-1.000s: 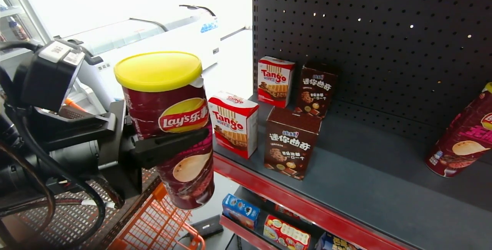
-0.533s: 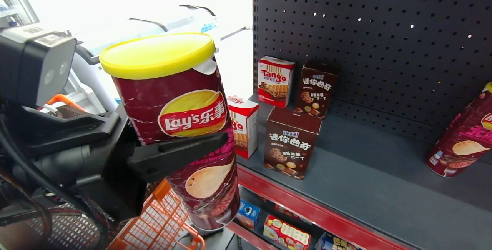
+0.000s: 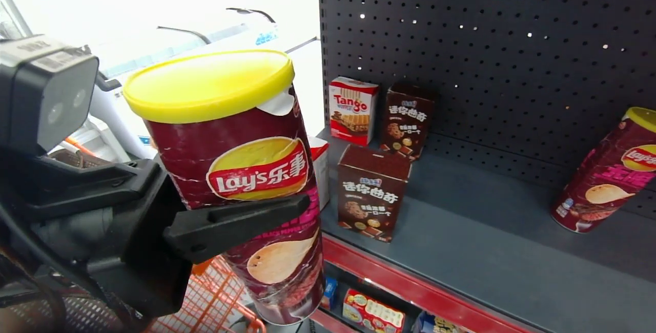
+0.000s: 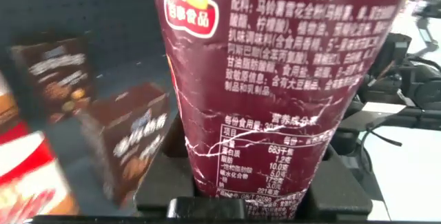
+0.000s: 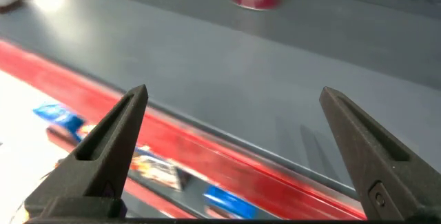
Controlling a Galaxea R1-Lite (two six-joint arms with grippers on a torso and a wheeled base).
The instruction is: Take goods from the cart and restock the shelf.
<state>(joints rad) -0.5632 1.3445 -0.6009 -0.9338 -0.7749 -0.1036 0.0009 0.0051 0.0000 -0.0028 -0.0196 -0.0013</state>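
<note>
Cart point(image 3: 215, 297) low at the left, orange mesh, and above it the left gripper point(image 3: 256, 205) is clamped across the middle of the chips can point(image 3: 230, 164). The can is upright with a slight tilt and its yellow lid on top, off the shelf point(image 3: 461, 256) and out past the red front edge point(image 3: 410, 287). In the left wrist view its back label sits tight between both fingers point(image 4: 162, 182).

Just behind the can, at the shelf's left end, a sliver of the near wafer box point(image 3: 320, 169) peeks out. Next comes the front cookie box point(image 3: 373, 192), near the red edge. Against the pegboard point(image 3: 487, 56) stand the back wafer box point(image 3: 352, 111) and back cookie box point(image 3: 407, 120), side by side. A wide stretch of grey deck runs from there to the other can point(image 3: 599, 174), which stands upright at the right.

The right gripper point(image 5: 234, 148) hangs over the red edge, fingers spread wide, holding nothing.

Against a second ago, the camera has swung a little. The held can is higher and looms larger, and it now covers most of the near wafer box.
</note>
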